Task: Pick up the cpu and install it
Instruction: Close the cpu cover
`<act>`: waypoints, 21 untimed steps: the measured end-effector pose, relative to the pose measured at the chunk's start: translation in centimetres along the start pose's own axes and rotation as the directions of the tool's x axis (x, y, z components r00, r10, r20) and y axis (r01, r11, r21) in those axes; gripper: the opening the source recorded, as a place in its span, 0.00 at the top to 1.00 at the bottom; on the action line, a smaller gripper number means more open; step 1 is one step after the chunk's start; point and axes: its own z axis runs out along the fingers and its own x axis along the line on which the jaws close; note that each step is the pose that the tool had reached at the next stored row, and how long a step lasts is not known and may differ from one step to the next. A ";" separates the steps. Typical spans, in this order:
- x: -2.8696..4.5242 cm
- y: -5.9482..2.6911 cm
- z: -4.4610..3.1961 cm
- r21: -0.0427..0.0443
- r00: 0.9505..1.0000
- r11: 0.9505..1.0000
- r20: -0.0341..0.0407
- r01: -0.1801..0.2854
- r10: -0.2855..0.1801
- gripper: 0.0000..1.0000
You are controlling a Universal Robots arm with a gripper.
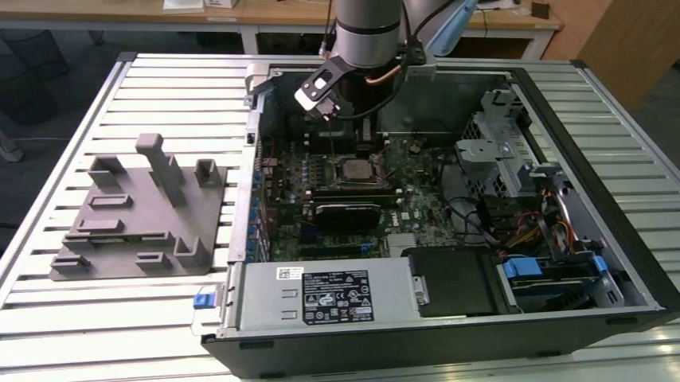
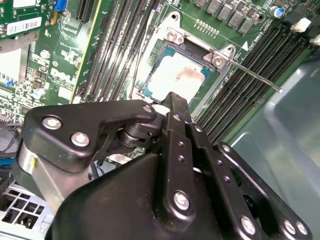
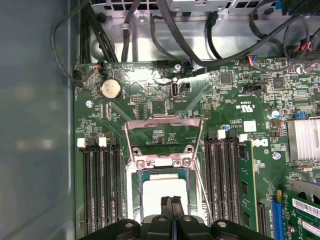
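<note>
Nearest, a silver power supply [image 1: 318, 298] is set against the near wall of the open computer case [image 1: 425, 350], which is laid on a slatted tabletop [image 1: 159, 87]. On the exterior view's left of the case, a grey moulded holder block [image 1: 133, 219] is placed on the tabletop, just beside the case wall. Farther in, the green motherboard [image 1: 416, 208] is exposed. The cpu [image 3: 165, 192] [image 2: 182, 80] is seen in both wrist views lying flat in its socket on the board, silver top upward. The metal load frame [image 3: 163, 119] is swung up and open beside it, and black memory slots [image 3: 100, 185] are ranged on two sides of the socket. The gripper [image 3: 172, 201] [image 2: 175, 100] is held just over the cpu, its fingers pressed together with nothing pinched between them. Whether the tips touch the chip cannot be told. At the far end of the case, the arm [image 1: 367, 28] is seen reaching down into it.
</note>
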 end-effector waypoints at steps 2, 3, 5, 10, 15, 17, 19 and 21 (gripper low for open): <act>-0.20 0.02 0.00 0.000 1.000 1.000 0.000 0.000 0.000 0.89; -0.29 0.02 0.01 0.000 1.000 1.000 0.000 0.000 0.000 0.89; -0.34 0.02 0.01 0.000 1.000 1.000 0.000 0.000 0.000 0.89; -0.37 0.09 -0.97 0.000 1.000 1.000 0.000 0.000 0.000 0.89; -0.45 0.19 -1.36 0.000 1.000 1.000 0.000 0.000 0.000 0.89; -0.42 0.55 -1.34 0.001 1.000 1.000 0.000 0.000 0.000 0.89; -0.39 1.15 -1.30 0.002 1.000 1.000 0.000 0.003 -0.003 0.89; -0.36 1.67 -1.27 0.004 1.000 1.000 -0.001 0.007 -0.007 0.89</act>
